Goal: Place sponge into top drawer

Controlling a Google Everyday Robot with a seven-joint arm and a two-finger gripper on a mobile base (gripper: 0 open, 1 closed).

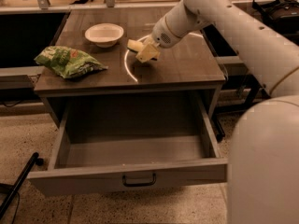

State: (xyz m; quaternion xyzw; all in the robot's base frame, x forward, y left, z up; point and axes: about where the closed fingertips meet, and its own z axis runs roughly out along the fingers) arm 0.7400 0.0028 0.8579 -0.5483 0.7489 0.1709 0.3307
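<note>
My gripper [141, 51] hangs over the middle of the wooden cabinet top [187, 64], reaching in from the right. It is shut on the pale yellow sponge [148, 54], which it holds just above the surface. The top drawer [84, 180] is pulled wide open below the cabinet top, toward the camera. Its grey inside shows nothing in it, and its dark handle [138, 179] is at the middle of the front panel. The sponge is above the cabinet top, behind the open drawer.
A white bowl [104, 33] stands left of the gripper at the back of the top. A green snack bag [67, 61] lies near the left edge. My white arm and body [261, 139] fill the right side. A dark bar [18, 183] lies on the floor at lower left.
</note>
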